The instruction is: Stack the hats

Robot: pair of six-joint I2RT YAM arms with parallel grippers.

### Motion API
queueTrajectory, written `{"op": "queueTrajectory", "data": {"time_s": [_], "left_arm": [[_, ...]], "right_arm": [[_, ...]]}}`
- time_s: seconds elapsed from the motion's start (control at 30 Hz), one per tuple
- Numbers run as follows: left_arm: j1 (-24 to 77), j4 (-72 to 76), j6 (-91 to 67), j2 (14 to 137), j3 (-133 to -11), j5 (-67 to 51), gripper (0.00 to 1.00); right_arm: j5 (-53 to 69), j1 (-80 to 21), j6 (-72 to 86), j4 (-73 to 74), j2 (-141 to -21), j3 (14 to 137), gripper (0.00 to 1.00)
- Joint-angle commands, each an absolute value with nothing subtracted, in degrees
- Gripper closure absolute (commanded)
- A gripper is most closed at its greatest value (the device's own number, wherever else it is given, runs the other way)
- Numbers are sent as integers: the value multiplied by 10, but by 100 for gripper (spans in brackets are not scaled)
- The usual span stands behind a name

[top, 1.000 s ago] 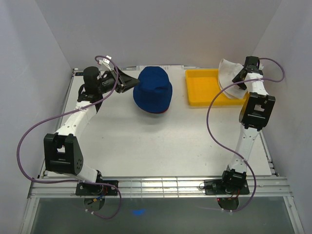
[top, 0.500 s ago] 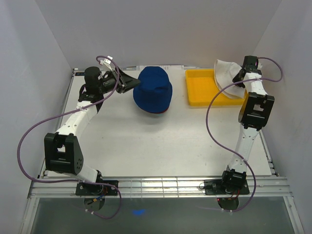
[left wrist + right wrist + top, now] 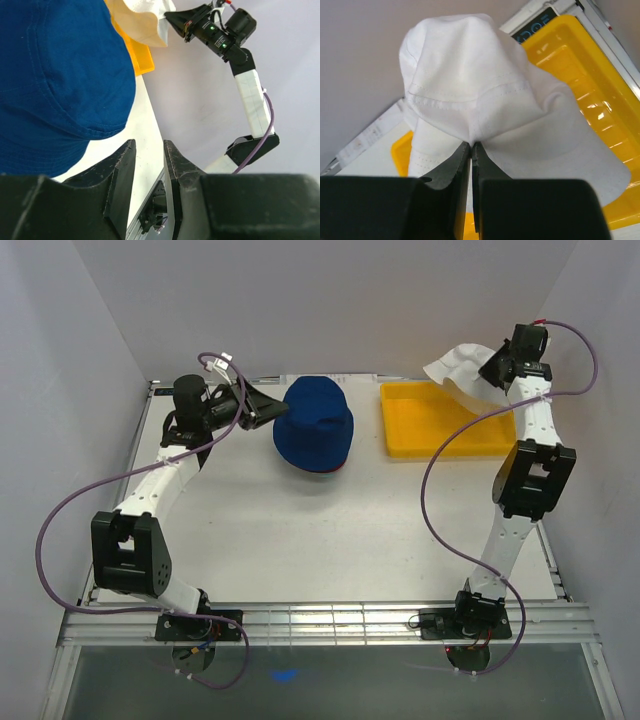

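Table point(image 3: 330, 540) edge — white hat point(image 3: 455, 370) apparently above tray point(image 3: 430, 422).

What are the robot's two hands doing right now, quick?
Left gripper: open, holding nothing.
Right gripper: closed, pinching the white hat.

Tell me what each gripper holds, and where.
Right gripper pinches the soft white fabric hat by a fold at its crown; left gripper holds nothing.
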State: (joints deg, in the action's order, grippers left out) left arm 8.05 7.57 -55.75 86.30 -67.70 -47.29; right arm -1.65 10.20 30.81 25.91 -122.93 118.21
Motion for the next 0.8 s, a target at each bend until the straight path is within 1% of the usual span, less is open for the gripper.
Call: {"op": "queueTrajectory", "data": {"time_s": [0.0, 0.1, 0.13, 0.17, 0.23, 0.3, 0.43, 0.6, 0.77], "left_arm": [[85, 84, -557, 864, -721, -500, 60], [89, 86, -554, 863, -749, -504, 55], [92, 87, -554, 863, -756, -505, 51], [94, 88, -555, 865, -763, -506, 49], [100, 106, -576, 868, -777, -512, 45], [105, 146, -603, 876, -779, -519, 43], [128, 181, -654, 888, -787, -510, 42], [134, 214, -709, 897, -788, -485, 42], [135, 235, -747, 917, -801, -483, 42]], "right_arm": [[32, 98, 338, 221, -1176, 1178, 92], [51, 92, 358, 214, -1153, 1172, 92], [55, 89, 362, 212, -1143, 1171, 92], [63, 86, 367, 208, -1136, 1165, 92], [69, 78, 382, 197, -1117, 1157, 92], [78, 72, 395, 187, -1107, 1151, 92], [83, 48, 416, 176, -1082, 1152, 92], [85, 14, 427, 176, -1071, 1179, 92], [56, -50, 431, 154, -1042, 1172, 92]]}}
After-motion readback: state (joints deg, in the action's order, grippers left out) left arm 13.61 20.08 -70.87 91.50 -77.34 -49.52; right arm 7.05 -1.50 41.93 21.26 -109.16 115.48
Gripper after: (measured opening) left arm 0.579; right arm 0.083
